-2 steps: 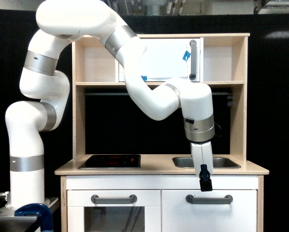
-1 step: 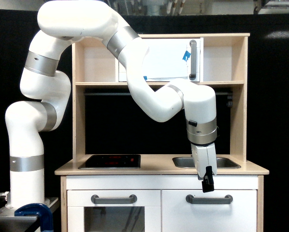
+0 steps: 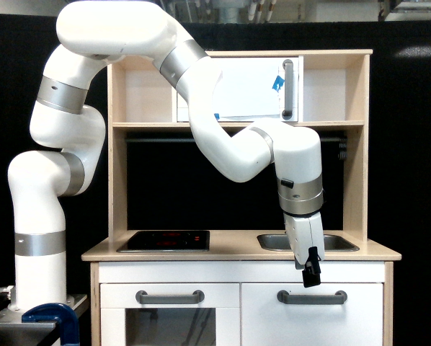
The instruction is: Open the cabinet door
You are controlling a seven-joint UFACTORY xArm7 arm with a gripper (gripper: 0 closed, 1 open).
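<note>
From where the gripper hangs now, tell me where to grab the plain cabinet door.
Take the grey bar handle near the top of the cabinet door. It lies horizontal and stands off the panel, so come down from above, where the gripper hangs, probably with one finger behind the bar.

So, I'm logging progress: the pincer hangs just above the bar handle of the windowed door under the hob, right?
Wrong door. In the exterior view the pincer hangs just above the bar handle of the plain solid cabinet door under the sink, not the windowed one.
</note>
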